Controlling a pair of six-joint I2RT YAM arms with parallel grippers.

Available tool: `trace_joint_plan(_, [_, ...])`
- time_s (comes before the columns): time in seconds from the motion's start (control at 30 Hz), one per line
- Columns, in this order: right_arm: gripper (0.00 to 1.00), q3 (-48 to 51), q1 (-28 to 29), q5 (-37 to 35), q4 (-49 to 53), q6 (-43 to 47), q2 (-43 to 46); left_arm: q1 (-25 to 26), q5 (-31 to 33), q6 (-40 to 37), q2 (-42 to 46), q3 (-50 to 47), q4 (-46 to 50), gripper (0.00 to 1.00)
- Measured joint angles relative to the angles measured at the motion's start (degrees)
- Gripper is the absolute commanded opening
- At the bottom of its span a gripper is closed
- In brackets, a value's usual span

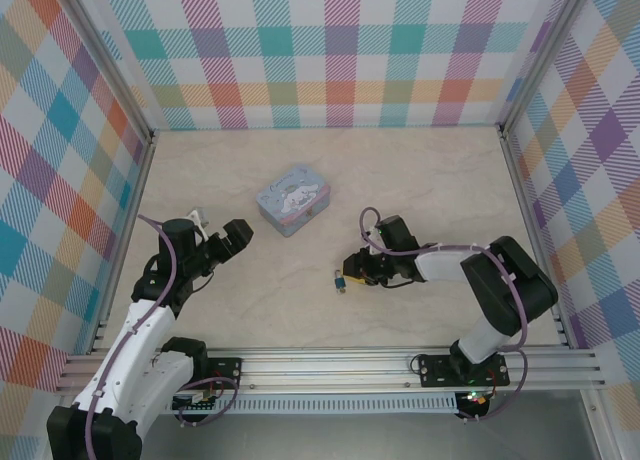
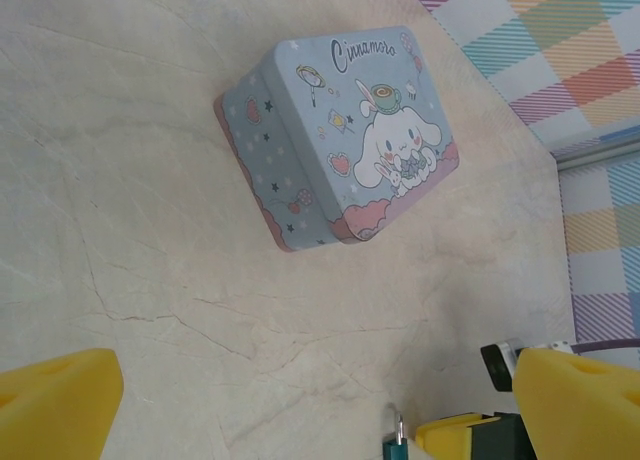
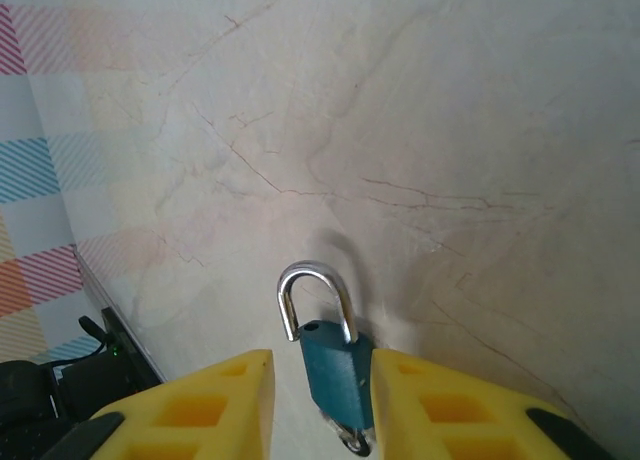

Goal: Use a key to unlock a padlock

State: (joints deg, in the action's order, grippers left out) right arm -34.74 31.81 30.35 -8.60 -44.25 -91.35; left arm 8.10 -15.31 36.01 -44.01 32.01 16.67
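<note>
Two arms at the near edge of the pale marbled counter (image 1: pixel 430 180). The cartoon tin (image 1: pixel 293 198) lies mid-counter, lid up. Near it the left fingers (image 2: pixel 55 400) are spread wide. The right fingers (image 3: pixel 200 410) stand narrowly apart, flanking the padlock (image 3: pixel 335 370) with a gap on one side, not clamped. The padlock sits on the counter nearer than the tin, and one shackle leg looks free. There's a small metal bit (image 3: pixel 350 442) at its lower end; can't tell if it's the key.

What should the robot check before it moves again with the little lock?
1. The padlock sits between the fingers of the right gripper: ok.
2. Firm grip on it: not ok, gap beside one finger.
3. The key in the keyhole: cannot tell.
4. The shackle popped open: cannot tell.
5. The left gripper open, apart from the padlock: ok.
6. The tin apart from the padlock: ok.
</note>
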Motion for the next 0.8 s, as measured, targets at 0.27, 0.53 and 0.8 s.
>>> trace_joint_plan(0.27, [0.44, -0.2, -2.0, -8.1, 9.2, 4.7, 13.4, 0.0, 1.3, 0.0, -0.4, 0.5, 1.4, 1.0])
trace_joint_plan(0.53, [0.66, -1.0, -6.1, -23.6, 18.5, 14.4, 30.6, -0.1, 9.4, -2.4, -0.6, 1.0, 1.2, 1.0])
trace_joint_plan(0.8, [1.0, -0.4, -12.0, -37.2, 17.8, 26.0, 38.9, -0.7, 22.1, -8.4, -1.2, 0.4, -5.2, 1.0])
